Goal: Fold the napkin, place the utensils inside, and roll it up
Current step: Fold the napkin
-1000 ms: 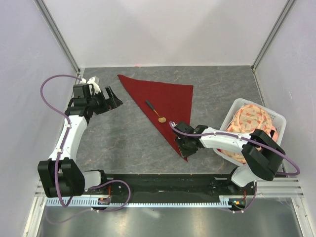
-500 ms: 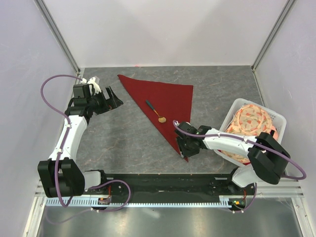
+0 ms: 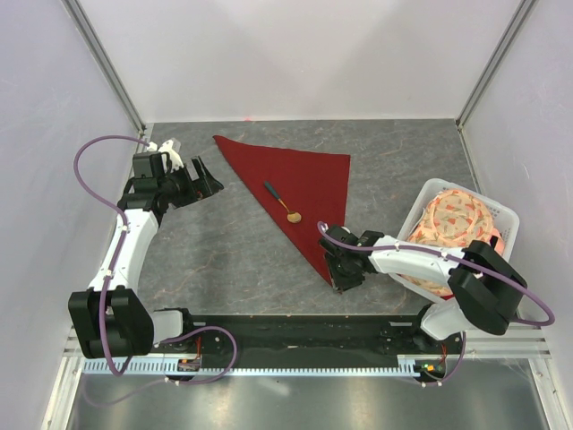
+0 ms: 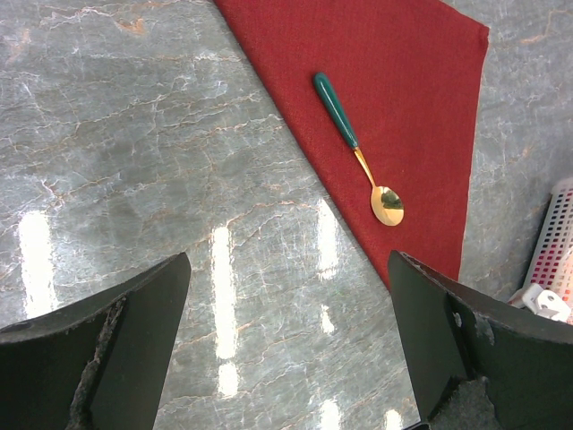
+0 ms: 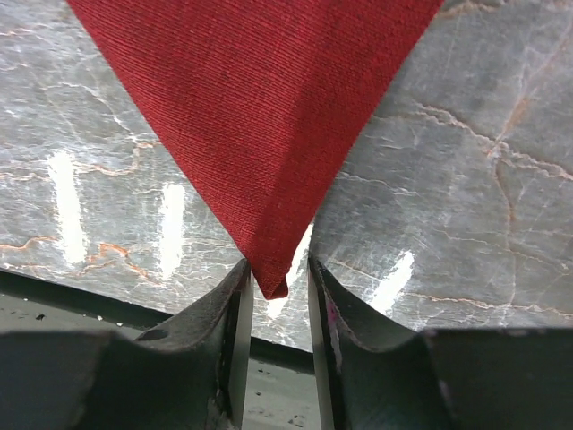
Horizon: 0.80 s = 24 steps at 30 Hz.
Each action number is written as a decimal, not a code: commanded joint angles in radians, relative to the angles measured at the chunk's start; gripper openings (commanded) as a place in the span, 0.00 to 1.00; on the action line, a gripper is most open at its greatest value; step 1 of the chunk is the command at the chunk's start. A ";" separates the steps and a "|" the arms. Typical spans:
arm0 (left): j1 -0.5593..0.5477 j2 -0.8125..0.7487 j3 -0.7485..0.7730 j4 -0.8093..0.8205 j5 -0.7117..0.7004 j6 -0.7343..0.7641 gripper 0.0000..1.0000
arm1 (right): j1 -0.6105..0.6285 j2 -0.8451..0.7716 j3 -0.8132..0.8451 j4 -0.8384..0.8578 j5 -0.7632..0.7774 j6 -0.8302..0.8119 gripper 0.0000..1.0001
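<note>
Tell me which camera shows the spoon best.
The left wrist view: the whole spoon lies close up on the napkin, green handle and gold bowl clear. The top external view shows it whole but small. The right wrist view shows only the napkin's corner, no spoon.

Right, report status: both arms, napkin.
Left gripper: jaws open, clear of napkin. Right gripper: jaws straddling napkin near corner, grip unclear. Spoon on napkin. Nothing obstructing.
</note>
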 commanded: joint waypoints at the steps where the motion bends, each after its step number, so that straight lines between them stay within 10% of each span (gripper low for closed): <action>1: -0.004 -0.007 -0.006 0.042 0.030 -0.020 0.98 | 0.006 0.004 -0.014 -0.005 -0.006 0.032 0.37; 24: -0.002 -0.004 -0.006 0.042 0.027 -0.020 0.98 | 0.008 0.021 -0.007 -0.010 -0.045 -0.011 0.00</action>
